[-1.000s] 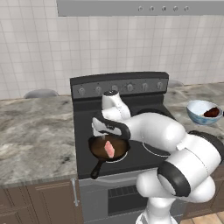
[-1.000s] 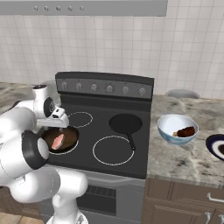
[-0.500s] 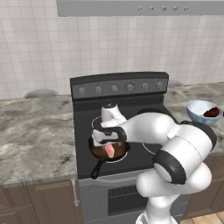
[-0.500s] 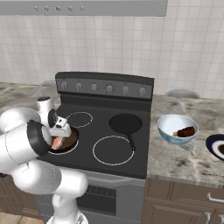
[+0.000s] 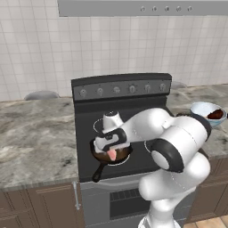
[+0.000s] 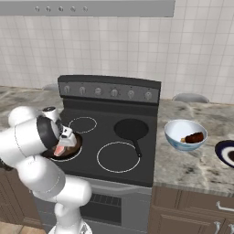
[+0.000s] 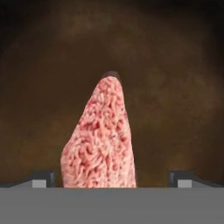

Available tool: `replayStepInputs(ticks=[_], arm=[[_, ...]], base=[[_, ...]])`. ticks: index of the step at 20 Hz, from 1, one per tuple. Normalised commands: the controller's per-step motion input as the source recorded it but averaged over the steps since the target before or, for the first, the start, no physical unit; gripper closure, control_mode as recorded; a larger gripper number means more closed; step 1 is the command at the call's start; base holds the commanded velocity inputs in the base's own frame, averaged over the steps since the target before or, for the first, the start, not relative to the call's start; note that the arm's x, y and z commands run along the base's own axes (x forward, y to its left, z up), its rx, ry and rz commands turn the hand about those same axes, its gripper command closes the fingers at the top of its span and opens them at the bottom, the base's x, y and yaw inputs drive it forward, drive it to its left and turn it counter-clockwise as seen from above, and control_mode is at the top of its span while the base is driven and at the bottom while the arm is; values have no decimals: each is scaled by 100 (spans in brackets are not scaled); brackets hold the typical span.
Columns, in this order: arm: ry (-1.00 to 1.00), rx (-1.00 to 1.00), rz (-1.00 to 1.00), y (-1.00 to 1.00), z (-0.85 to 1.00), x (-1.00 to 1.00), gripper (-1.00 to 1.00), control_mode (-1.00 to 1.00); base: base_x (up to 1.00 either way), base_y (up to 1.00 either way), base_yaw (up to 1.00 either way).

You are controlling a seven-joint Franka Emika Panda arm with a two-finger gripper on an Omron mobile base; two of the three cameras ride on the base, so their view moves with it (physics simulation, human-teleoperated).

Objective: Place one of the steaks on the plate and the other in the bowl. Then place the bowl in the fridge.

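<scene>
Hand view: gripper points down at the pink steak, jaws spread wide either side.

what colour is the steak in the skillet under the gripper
Pale pink steak, marbled lighter; the hand view shows it best.

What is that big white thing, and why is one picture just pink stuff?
The white thing is a robot arm standing at a stove. Two cameras sit behind it, one on each side. A third camera rides on its hand, so it sees very close up. The pink stuff is a raw steak in a skillet. The gripper hangs open just above it, holding nothing. On the counter, a bowl has the other, darker steak inside, with a dark plate beside it.
</scene>
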Motion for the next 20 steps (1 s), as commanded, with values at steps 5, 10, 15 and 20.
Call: replayStepInputs(ticks=[5, 10, 15, 20], arm=[[0, 0, 2, 3, -13, 7, -100, -100], [0, 0, 1, 1, -5, 2, 100, -100], [0, 0, 0, 4, -6, 0, 100, -100], [0, 0, 0, 0, 10, 0, 100, -100]], base=[[0, 0, 0], [0, 0, 0], [0, 0, 0], [0, 0, 0]])
